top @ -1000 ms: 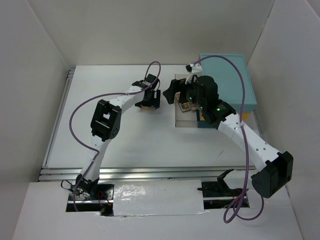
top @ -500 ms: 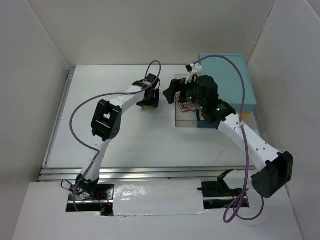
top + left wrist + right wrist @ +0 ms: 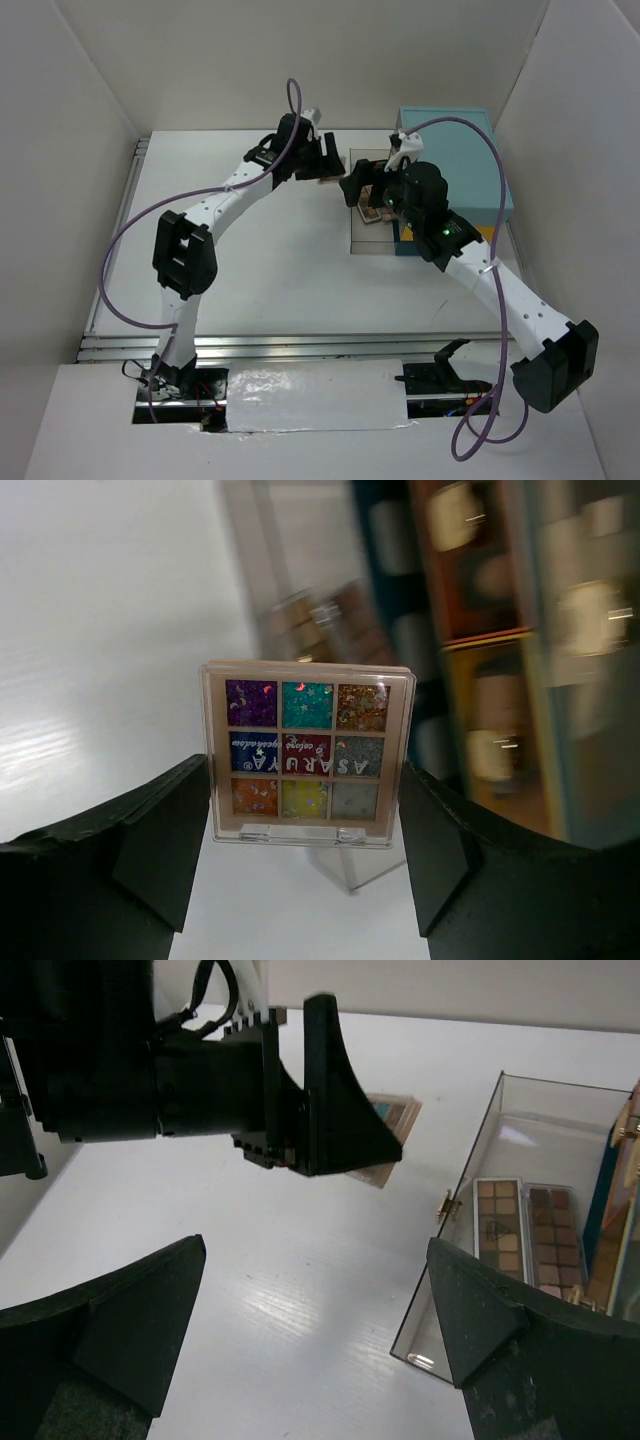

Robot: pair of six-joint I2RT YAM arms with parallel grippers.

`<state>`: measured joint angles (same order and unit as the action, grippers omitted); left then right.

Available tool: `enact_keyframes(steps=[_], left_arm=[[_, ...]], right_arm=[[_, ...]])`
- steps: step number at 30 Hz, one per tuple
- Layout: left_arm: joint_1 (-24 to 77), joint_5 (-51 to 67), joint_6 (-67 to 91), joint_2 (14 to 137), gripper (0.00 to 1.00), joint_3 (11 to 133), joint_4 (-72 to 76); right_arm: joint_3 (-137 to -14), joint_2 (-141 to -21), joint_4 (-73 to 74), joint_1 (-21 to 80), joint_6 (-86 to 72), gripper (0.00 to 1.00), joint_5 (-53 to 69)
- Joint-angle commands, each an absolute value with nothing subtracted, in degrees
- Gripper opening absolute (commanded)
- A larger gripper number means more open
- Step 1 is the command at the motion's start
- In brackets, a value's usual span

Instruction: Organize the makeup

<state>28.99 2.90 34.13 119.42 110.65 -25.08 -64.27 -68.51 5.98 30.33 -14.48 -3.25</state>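
My left tool (image 3: 305,790) clamps the glittery eyeshadow palette (image 3: 306,748) by its side edges above the surface (image 3: 100,630), while my right tool (image 3: 315,1250) gapes empty.

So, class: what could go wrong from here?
1. The left gripper pinches the palette only by its side edges, so it might slip or tilt.
2. The right gripper hangs open close beside the left one, near the tray; the two could bump.
3. Two brown palettes already lie in the tray; the new one may land on them or clip the tray's wall.
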Motion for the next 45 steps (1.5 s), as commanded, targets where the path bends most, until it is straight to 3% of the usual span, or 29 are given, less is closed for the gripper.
enact_keyframes(steps=[1,10,17,20,21,25,32,37,39,40,43,44,45], left_arm=[[29.71,14.82,40.60,120.75,0.14,112.41,-13.64],[31.11,19.95,49.22,134.11,0.17,120.93,2.28],[32.78,18.63,49.13,138.43,0.31,125.42,2.99],[32.87,17.93,48.52,138.25,0.45,126.03,2.47],[32.96,17.15,48.17,138.25,0.64,126.38,1.68],[32.96,16.17,47.38,137.38,0.99,125.78,0.61],[32.96,12.93,44.66,135.09,0.99,126.82,-4.72],[32.52,-2.06,43.06,129.13,0.99,122.46,-13.26],[31.91,-5.78,43.85,126.84,0.95,117.97,-13.71],[31.64,-7.28,44.47,125.43,0.91,114.29,-13.88],[31.03,-11.41,45.09,126.81,0.54,113.46,-17.74],[31.03,-12.47,44.65,127.87,0.31,114.25,-18.88],[31.03,-12.48,44.04,130.14,0.25,116.17,-20.72]], right_arm=[[-61.97,-63.55,0.80,29.97,-15.99,1.00,-9.13],[-60.91,-61.08,0.70,29.44,-15.56,1.00,-12.83],[-61.17,-60.82,0.97,29.18,-14.77,1.00,-12.57],[-61.52,-61.26,1.06,29.09,-14.50,1.00,-12.04],[-61.52,-61.35,1.05,29.09,-14.50,1.00,-11.87],[-61.70,-61.87,0.97,28.92,-14.41,1.00,-11.34],[-61.96,-62.49,0.97,29.00,-14.24,1.00,-11.25],[-61.96,-62.58,1.05,28.83,-14.15,1.00,-11.34],[-61.79,-62.67,0.88,28.83,-14.24,1.00,-10.90],[-61.79,-62.67,0.79,28.83,-14.33,1.00,-10.81],[-61.61,-62.93,0.44,28.83,-14.76,1.00,-9.94],[-61.70,-63.10,0.44,28.83,-14.68,1.00,-9.84],[-61.70,-63.11,0.35,28.83,-14.76,1.00,-9.67]])
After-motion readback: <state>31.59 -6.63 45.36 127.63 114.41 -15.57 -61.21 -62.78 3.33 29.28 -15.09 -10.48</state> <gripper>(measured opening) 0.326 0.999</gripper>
